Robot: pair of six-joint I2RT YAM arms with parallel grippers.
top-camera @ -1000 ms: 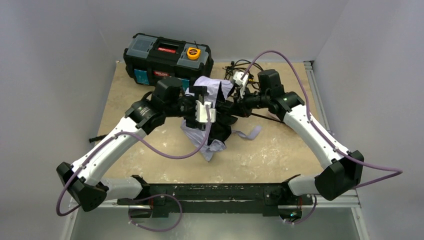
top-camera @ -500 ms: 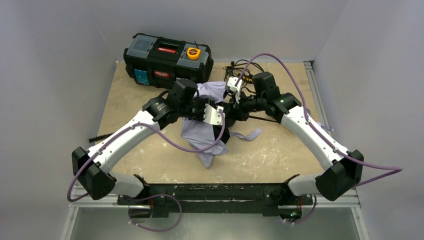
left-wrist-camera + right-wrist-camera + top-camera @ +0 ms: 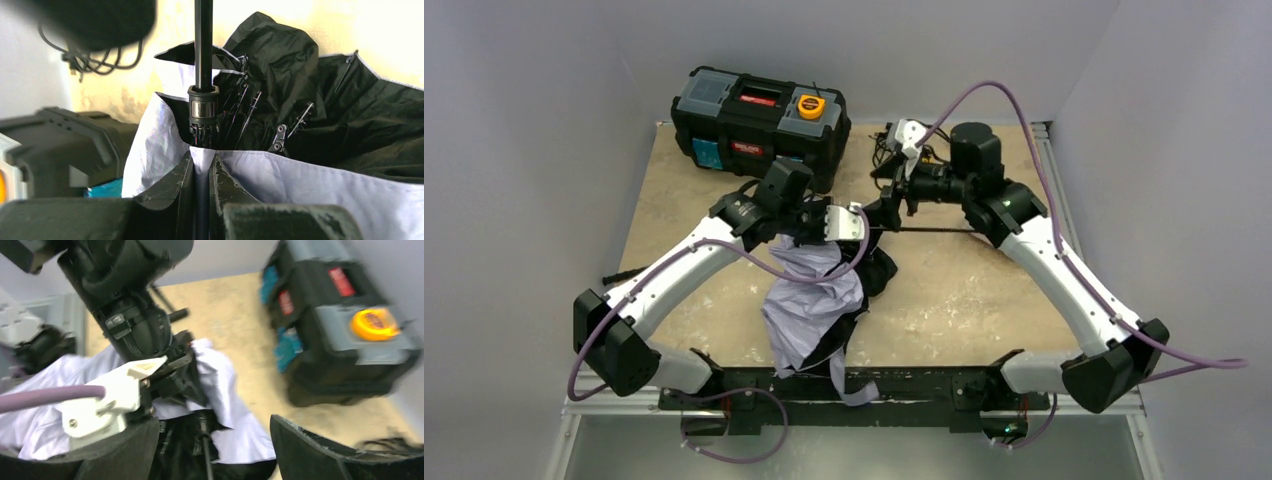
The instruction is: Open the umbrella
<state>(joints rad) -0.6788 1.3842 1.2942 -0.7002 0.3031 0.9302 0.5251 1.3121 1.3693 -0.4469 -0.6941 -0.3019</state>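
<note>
The beige table (image 3: 984, 300) bears a black toolbox (image 3: 759, 125), tangled cables (image 3: 886, 140), a thin tool (image 3: 619, 273) and the umbrella (image 3: 809, 305).

There is one umbrella (image 3: 809, 300), one black toolbox (image 3: 759, 120) at the far-left corner, one tangle of black cables (image 3: 884, 148) by the far edge and one thin black tool (image 3: 619, 276) at the left edge. There are two arms, left arm (image 3: 674, 270) and right arm (image 3: 1054, 262).

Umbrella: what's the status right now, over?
Left hand shut on umbrella near its shaft. Right hand open, astride the shaft. Umbrella limp, not yet open. Toolbox close behind.
</note>
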